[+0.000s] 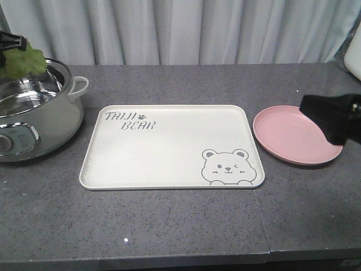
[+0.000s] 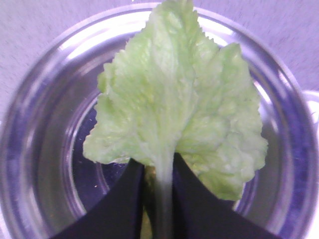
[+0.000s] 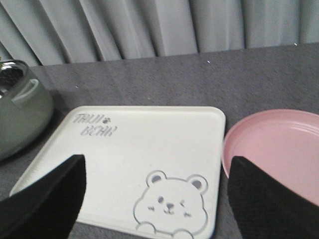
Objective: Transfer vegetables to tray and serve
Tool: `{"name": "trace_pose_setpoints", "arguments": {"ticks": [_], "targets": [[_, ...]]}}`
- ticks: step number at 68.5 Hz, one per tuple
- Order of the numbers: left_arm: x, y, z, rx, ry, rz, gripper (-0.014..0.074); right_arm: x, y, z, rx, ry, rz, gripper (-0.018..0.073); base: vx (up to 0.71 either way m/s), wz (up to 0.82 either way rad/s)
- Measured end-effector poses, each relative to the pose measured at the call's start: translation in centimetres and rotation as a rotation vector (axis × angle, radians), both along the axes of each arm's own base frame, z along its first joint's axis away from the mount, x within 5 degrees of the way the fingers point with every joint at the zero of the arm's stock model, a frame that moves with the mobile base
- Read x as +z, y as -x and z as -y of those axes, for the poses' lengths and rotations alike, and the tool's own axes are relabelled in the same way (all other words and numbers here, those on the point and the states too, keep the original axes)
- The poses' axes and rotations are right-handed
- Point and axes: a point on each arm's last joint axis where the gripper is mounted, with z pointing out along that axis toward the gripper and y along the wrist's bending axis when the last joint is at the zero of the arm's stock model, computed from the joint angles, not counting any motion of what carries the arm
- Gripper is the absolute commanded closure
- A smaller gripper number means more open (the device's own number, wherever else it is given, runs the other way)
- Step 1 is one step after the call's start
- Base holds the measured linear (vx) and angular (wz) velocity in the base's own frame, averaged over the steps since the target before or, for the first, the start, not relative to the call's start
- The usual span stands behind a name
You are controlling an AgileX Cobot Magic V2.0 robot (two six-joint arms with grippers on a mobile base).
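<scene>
A crinkly light-green lettuce leaf point(image 2: 174, 109) hangs over the steel pot's inside, its pale rib pinched between the black fingers of my left gripper point(image 2: 158, 167), which is shut on it. In the front view the same leaf point(image 1: 22, 61) shows above the pot at the far left. The cream tray point(image 1: 169, 164) with the bear drawing lies flat in the middle of the counter with nothing on it. My right gripper point(image 3: 155, 169) is open, hovering to the right of the tray; in the front view it point(image 1: 333, 116) sits over the pink plate.
A pale-green cooker pot point(image 1: 34, 121) with a shiny steel bowl point(image 2: 40, 149) stands at the left, close to the tray's left edge. A round pink plate point(image 1: 287, 138) lies right of the tray. Grey curtains hang behind the counter.
</scene>
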Motion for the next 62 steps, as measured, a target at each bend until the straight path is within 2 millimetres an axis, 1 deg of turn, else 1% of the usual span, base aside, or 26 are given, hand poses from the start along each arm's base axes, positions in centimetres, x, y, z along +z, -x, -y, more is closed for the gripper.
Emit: {"name": "trace_pose_setpoints", "arguments": {"ticks": [8, 13, 18, 21, 27, 31, 32, 36, 42, 49, 57, 62], "targets": [[3.1, 2.2, 0.4, -0.008, 0.027, 0.078, 0.0603, 2.3, -2.5, -1.1, 0.074, -0.059, 0.049, 0.0003, 0.00, 0.00], [4.6, 3.4, 1.0, -0.024, 0.078, 0.119, 0.0603, 3.1, -4.4, -2.0, 0.135, -0.094, 0.069, 0.0003, 0.00, 0.00], [5.9, 4.5, 1.8, -0.055, 0.151, 0.155, 0.0603, 4.0, -6.1, -2.9, 0.209, -0.172, 0.084, 0.0003, 0.00, 0.00], [6.5, 5.0, 2.2, -0.079, 0.194, 0.167, 0.0603, 3.9, -7.2, -3.6, 0.262, -0.203, 0.082, 0.0003, 0.00, 0.00], [7.3, 5.7, 3.5, -0.162, 0.302, 0.184, 0.0603, 3.9, -9.1, -4.7, 0.357, -0.322, 0.088, 0.0003, 0.00, 0.00], [7.6, 6.0, 4.4, -0.230, 0.379, 0.184, 0.0603, 3.3, -10.5, -5.4, 0.421, -0.379, 0.083, 0.0003, 0.00, 0.00], [7.8, 6.1, 5.1, -0.280, 0.427, 0.188, 0.0603, 3.1, -11.1, -5.7, 0.450, -0.399, 0.081, 0.0003, 0.00, 0.00], [8.1, 6.3, 6.2, -0.354, 0.480, 0.191, 0.0603, 2.4, -12.2, -6.2, 0.499, -0.414, 0.061, 0.0003, 0.00, 0.00], [8.4, 6.6, 8.1, -0.457, 0.520, 0.200, 0.0603, 1.7, -13.3, -6.8, 0.567, -0.434, 0.034, 0.0003, 0.00, 0.00], [8.5, 7.0, 10.2, -0.540, 0.522, 0.195, 0.0603, 1.6, -14.0, -7.2, 0.611, -0.445, 0.026, 0.0003, 0.00, 0.00], [8.4, 7.5, 12.2, -0.606, 0.522, 0.184, 0.0603, 1.9, -14.3, -7.3, 0.615, -0.445, 0.035, 0.0003, 0.00, 0.00], [8.5, 7.7, 13.1, -0.631, 0.523, 0.190, 0.0603, 2.0, -14.2, -7.3, 0.621, -0.445, 0.041, 0.0003, 0.00, 0.00]]}}
